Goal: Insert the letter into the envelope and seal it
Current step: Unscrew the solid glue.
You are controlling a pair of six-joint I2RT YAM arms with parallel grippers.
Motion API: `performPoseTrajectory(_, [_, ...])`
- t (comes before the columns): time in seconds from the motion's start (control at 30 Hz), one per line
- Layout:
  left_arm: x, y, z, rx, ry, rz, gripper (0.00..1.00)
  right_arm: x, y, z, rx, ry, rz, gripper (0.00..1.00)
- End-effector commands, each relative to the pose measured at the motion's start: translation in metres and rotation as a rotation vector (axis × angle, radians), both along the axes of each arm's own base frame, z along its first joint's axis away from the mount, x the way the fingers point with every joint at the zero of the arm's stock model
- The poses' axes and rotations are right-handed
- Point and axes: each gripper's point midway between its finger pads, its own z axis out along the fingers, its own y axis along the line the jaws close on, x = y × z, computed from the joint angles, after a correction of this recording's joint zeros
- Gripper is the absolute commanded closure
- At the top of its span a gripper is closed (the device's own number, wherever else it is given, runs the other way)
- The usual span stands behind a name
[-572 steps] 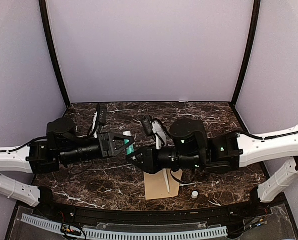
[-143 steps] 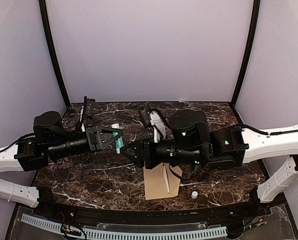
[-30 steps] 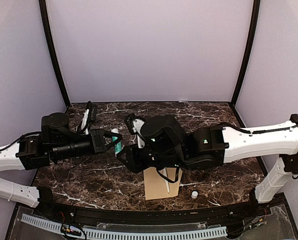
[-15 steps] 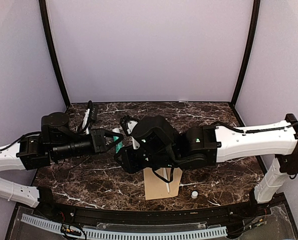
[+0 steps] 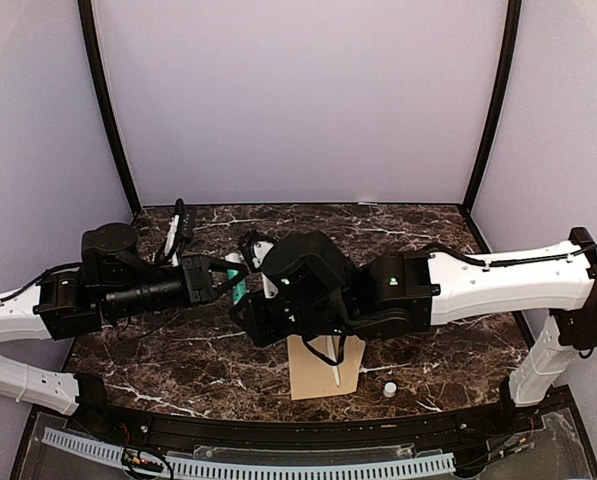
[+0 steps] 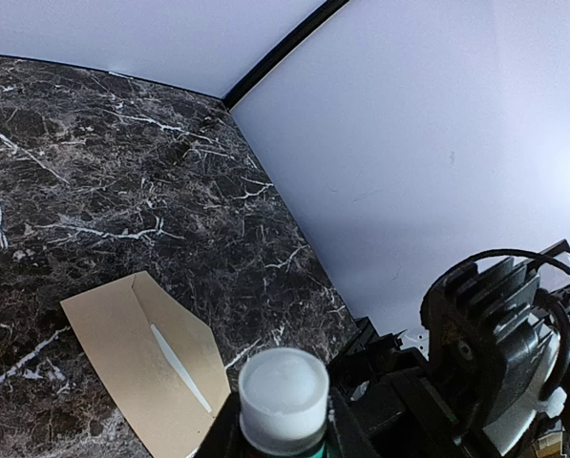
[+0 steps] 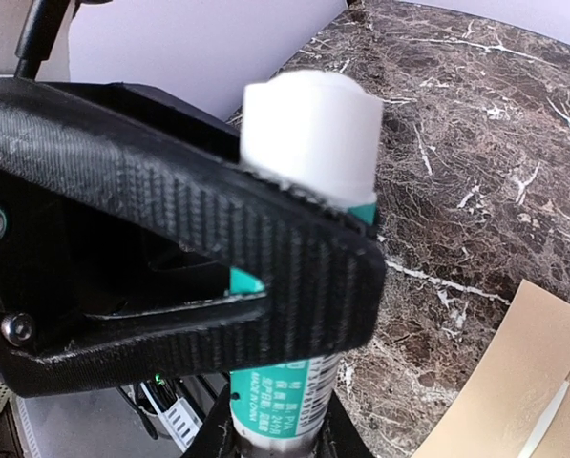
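Note:
A glue stick (image 7: 308, 124) with a teal body and a bare white tip (image 6: 285, 386) hangs in the air between the two arms. My left gripper (image 5: 234, 282) is shut on its upper body; one ribbed black finger (image 7: 218, 248) crosses the right wrist view. My right gripper (image 7: 280, 441) is shut on the stick's lower end. The kraft-brown envelope (image 5: 318, 372) lies flat near the table's front edge, below the right arm, with a thin white sliver (image 6: 179, 367) across it. The letter is hidden.
A small white cap (image 5: 389, 388) lies on the dark marble table (image 5: 178, 350) right of the envelope. The right arm's bulky wrist (image 5: 318, 295) hangs over the table's middle. Purple walls with black posts (image 5: 108, 110) enclose the back and sides.
The right arm has shifted left toward the left gripper, and its jaws have closed on the lower end of the glue stick. The left arm has shifted a little left too.

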Motion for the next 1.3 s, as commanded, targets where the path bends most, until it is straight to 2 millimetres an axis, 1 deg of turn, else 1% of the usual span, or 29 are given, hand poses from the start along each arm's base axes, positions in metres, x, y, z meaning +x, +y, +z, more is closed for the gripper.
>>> performPoseTrajectory(0.0, [-0.005,-0.003,0.014,-0.051,-0.016,-0.028,1.00,-0.003,0.004,0.022,0.085,-0.024,0.012,0.89])
performPoseTrajectory(0.13, [-0.011,-0.005,0.017,-0.078,-0.031,-0.067,1.00,-0.007,-0.001,0.036,0.172,-0.006,0.044,0.95])
performPoseTrajectory(0.17, [-0.013,-0.006,0.023,-0.100,-0.046,-0.084,1.00,-0.008,-0.002,0.041,0.207,0.000,0.056,0.96])
performPoseTrajectory(0.3, [-0.029,-0.014,0.035,-0.157,-0.094,-0.193,1.00,-0.014,-0.010,0.074,0.410,0.042,0.118,0.98])
performPoseTrajectory(0.33, [-0.032,-0.015,0.041,-0.177,-0.111,-0.210,1.00,-0.016,-0.013,0.082,0.459,0.052,0.139,0.99])
performPoseTrajectory(0.37, [-0.038,-0.018,0.045,-0.191,-0.122,-0.253,1.00,-0.020,-0.015,0.090,0.508,0.061,0.165,0.99])
performPoseTrajectory(0.4, [-0.042,-0.019,0.054,-0.224,-0.148,-0.275,1.00,-0.022,-0.019,0.098,0.550,0.066,0.186,1.00])
performPoseTrajectory(0.43, [-0.051,-0.022,0.058,-0.243,-0.161,-0.328,1.00,-0.025,-0.021,0.105,0.590,0.072,0.217,1.00])
performPoseTrajectory(0.47, [-0.055,-0.023,0.067,-0.281,-0.190,-0.356,1.00,-0.028,-0.024,0.112,0.623,0.077,0.243,1.00])
performPoseTrajectory(0.57, [-0.075,-0.027,0.079,-0.323,-0.241,-0.478,1.00,-0.038,-0.028,0.126,0.700,0.099,0.333,1.00])
performPoseTrajectory(0.67, [-0.088,-0.028,0.096,-0.374,-0.287,-0.552,1.00,-0.050,-0.033,0.141,0.778,0.110,0.420,1.00])
performPoseTrajectory(0.7, [-0.094,-0.028,0.098,-0.387,-0.297,-0.589,1.00,-0.053,-0.036,0.146,0.805,0.109,0.441,1.00])
performPoseTrajectory(0.73, [-0.098,-0.026,0.105,-0.413,-0.316,-0.604,1.00,-0.055,-0.038,0.150,0.826,0.106,0.461,1.00])
performPoseTrajectory(0.83, [-0.108,-0.024,0.110,-0.434,-0.339,-0.658,1.00,-0.064,-0.045,0.162,0.876,0.092,0.520,1.00])
performPoseTrajectory(0.93, [-0.111,-0.024,0.111,-0.435,-0.342,-0.681,1.00,-0.069,-0.045,0.163,0.866,0.080,0.560,1.00])
performPoseTrajectory(1.0, [-0.114,-0.023,0.110,-0.435,-0.345,-0.694,1.00,-0.068,-0.044,0.161,0.855,0.075,0.553,1.00])
performPoseTrajectory(1.1, [-0.111,-0.024,0.110,-0.428,-0.340,-0.681,1.00,-0.065,-0.043,0.155,0.828,0.076,0.532,0.99])
performPoseTrajectory(1.17, [-0.108,-0.022,0.112,-0.432,-0.344,-0.654,1.00,-0.061,-0.042,0.149,0.793,0.070,0.503,0.90])
performPoseTrajectory(1.23, [-0.098,-0.019,0.109,-0.412,-0.341,-0.583,1.00,-0.053,-0.042,0.142,0.748,0.052,0.455,0.77])
performPoseTrajectory(1.27, [-0.087,-0.018,0.109,-0.401,-0.339,-0.516,1.00,-0.049,-0.043,0.139,0.726,0.049,0.429,0.70])
